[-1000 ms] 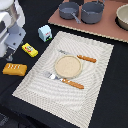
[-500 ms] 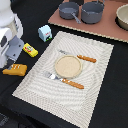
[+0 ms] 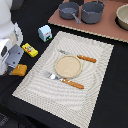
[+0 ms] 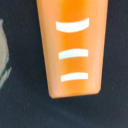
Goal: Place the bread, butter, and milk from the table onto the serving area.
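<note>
Landmark: the serving area (image 3: 40, 85), a cream striped mat lying on the black table (image 3: 110, 90).
Bread: the orange loaf (image 3: 20, 69) sat on the table just off the mat's edge at the exterior view's left, mostly hidden beneath the arm; the wrist view showed the bread (image 4: 73, 47) close up, with three pale score marks across its top.
Butter: the yellow pack (image 3: 29, 49) lay on the table near the mat's far corner at the exterior view's left, apart from the mat.
Milk: the carton (image 3: 45, 32) stood upright on the table just beyond that same far corner.
Gripper: the white arm's head (image 3: 14, 56) hung directly over the bread; its fingers were apart.
On the mat: a round tan plate (image 3: 67, 65) between two orange-handled utensils.
</note>
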Controlling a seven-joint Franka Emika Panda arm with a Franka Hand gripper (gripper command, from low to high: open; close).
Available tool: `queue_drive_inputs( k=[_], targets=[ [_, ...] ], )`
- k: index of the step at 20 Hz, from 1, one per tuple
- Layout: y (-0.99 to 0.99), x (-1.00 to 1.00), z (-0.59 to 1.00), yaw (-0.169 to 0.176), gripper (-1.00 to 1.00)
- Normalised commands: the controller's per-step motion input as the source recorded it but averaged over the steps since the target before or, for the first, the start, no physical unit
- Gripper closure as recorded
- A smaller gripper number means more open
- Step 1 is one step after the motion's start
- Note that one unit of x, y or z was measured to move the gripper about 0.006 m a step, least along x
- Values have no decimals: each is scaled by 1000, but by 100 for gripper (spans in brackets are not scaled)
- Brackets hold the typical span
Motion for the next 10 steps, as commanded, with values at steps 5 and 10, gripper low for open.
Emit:
queue_drive_inputs(
  k=[5, 10],
  targets=[
    [-53, 69, -303, 0, -100],
    [-47, 54, -233, 0, 100]
  ],
)
